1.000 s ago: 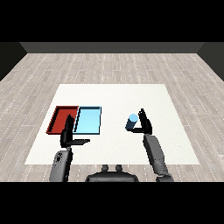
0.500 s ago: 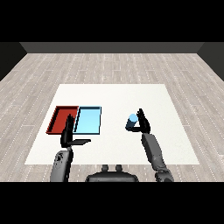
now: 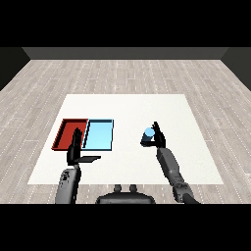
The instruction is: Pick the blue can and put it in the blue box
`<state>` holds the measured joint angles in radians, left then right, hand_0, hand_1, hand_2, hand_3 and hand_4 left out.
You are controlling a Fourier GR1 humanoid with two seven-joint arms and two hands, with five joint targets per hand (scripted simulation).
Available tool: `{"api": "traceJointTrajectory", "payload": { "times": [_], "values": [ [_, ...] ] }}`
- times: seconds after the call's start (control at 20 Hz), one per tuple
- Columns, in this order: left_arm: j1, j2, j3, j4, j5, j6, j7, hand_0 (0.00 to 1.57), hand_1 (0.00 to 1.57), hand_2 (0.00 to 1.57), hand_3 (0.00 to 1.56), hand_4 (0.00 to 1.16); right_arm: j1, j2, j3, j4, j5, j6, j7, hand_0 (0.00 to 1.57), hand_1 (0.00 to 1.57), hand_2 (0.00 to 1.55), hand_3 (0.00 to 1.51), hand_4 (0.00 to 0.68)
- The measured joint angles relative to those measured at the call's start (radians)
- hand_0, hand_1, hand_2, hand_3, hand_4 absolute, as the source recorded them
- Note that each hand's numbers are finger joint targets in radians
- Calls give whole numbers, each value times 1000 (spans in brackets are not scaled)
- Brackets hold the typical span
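Your right hand [image 3: 158,136] stands just beside the blue can [image 3: 147,136], on the can's right side, fingers raised and reaching round it; whether they have closed on it you cannot tell from the head view, so confirm contact on both sides before you lift. The can stands upright on the white table [image 3: 127,105], well to the right of both trays. Raise it straight up first, high enough to pass over a tray wall, then carry it leftward. The light blue tray [image 3: 99,134] is the nearer of the pair; the red tray [image 3: 68,133] touches its far side, so stop short of that shared wall. Your left hand [image 3: 75,149], fingers straight and thumb stretched out, holding nothing, sits just before the trays' near edge; keep the can's path clear of it.
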<state>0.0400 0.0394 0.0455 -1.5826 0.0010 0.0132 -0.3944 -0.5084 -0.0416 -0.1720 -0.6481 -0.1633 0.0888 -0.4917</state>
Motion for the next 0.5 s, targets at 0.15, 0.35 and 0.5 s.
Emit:
{"api": "traceJointTrajectory", "payload": {
  "times": [0.15, 0.35, 0.5],
  "values": [
    [-3, -4, -2, -9, -1, 6, 7, 0, 0, 0, 0, 0, -31, 3, -5, 48, -6, 3, -18, 0, 0, 0, 0, 0],
    [-18, 0, 2, 3, 0, 3, 9, 0, 0, 0, 0, 0, -43, 7, -2, 38, -18, 3, 2, 0, 0, 0, 0, 0],
    [-15, 3, 9, 26, 3, -3, -18, 0, 0, 0, 0, 0, -52, 10, 13, 56, -23, -15, 0, 0, 0, 0, 0, 0]
  ]
}}
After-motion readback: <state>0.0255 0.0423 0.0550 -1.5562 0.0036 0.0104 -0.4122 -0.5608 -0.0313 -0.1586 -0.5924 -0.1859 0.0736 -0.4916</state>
